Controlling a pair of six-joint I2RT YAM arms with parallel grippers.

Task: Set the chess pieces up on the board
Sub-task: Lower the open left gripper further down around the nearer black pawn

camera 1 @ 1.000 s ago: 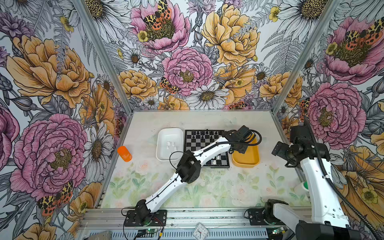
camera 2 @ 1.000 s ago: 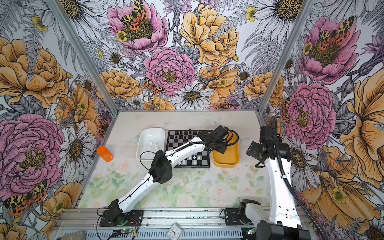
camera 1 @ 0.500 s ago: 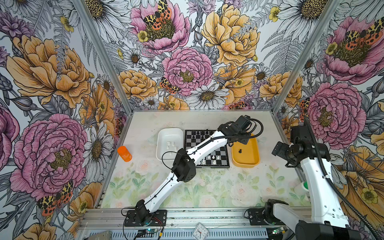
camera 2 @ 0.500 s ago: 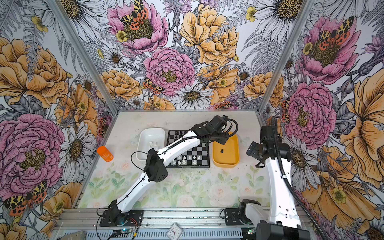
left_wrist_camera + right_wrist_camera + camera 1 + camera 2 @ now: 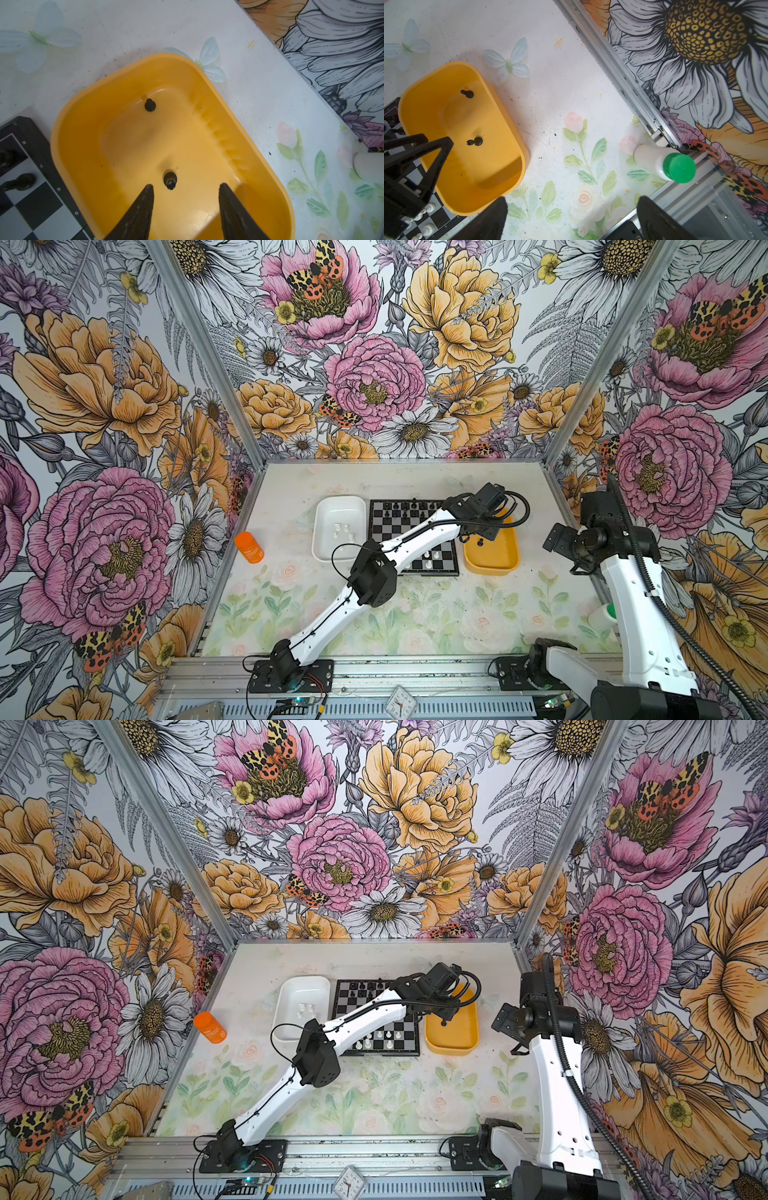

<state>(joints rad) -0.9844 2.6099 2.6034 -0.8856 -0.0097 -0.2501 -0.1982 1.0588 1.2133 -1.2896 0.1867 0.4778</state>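
Observation:
My left gripper [image 5: 186,185] hangs open over the yellow tray [image 5: 207,87], with nothing between its fingers. Two black chess pieces stand in that tray. A taller one [image 5: 170,180] is just beyond the fingertips, nearer one finger [image 5: 145,199], and a pawn [image 5: 150,105] stands farther off. In both top views the left gripper [image 5: 478,536] reaches across the board [image 5: 432,572], which carries black pieces [image 5: 405,506] at the far side and white pieces [image 5: 432,558] at the near side. My right gripper [image 5: 573,199] is open above bare table, right of the yellow tray [image 5: 494,568].
A white tray [image 5: 338,502] with several white pieces [image 5: 343,531] lies left of the board. An orange bottle [image 5: 248,547] lies by the left wall. A white bottle with a green cap [image 5: 664,164] stands by the right wall rail.
The left gripper swung toward the far end of the yellow tray, then came back down over it. The right arm has not moved.

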